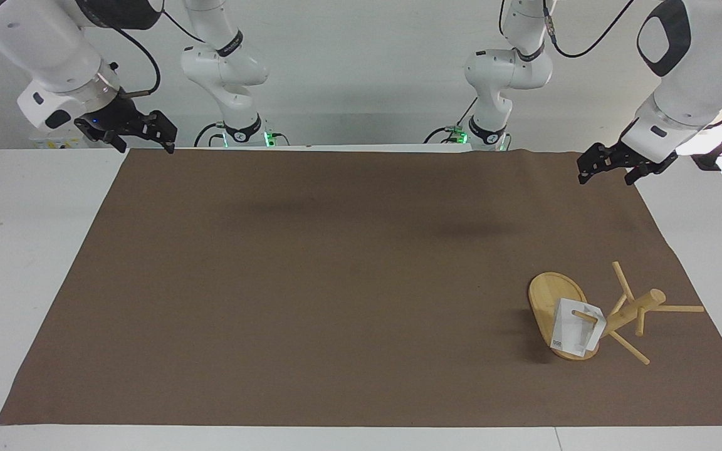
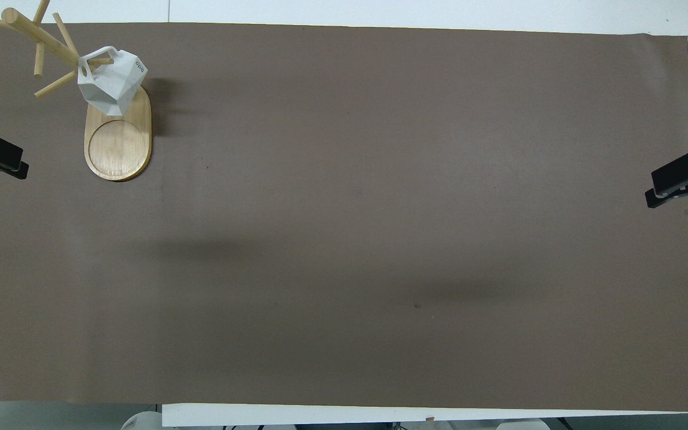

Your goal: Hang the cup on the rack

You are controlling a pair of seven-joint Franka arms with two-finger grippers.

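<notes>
Watching the cup (image 1: 575, 334) hang on the rack (image 1: 612, 313), clear of both spread grippers (image 1: 608, 166) (image 1: 141, 134); I fear it slips off.

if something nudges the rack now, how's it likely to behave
The rack probably slides instead of tipping: its oval base looks wide and flat on the brown mat. The cup, hung by its handle on a thin peg, would likely swing. Bamboo pegs look stiff, so little flex.

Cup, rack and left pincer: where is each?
cup (image 1: 566, 331): facing view, white body.
rack (image 1: 549, 294): facing view, bare base.
left pincer (image 1: 605, 168): facing view, between fingertips.
</notes>
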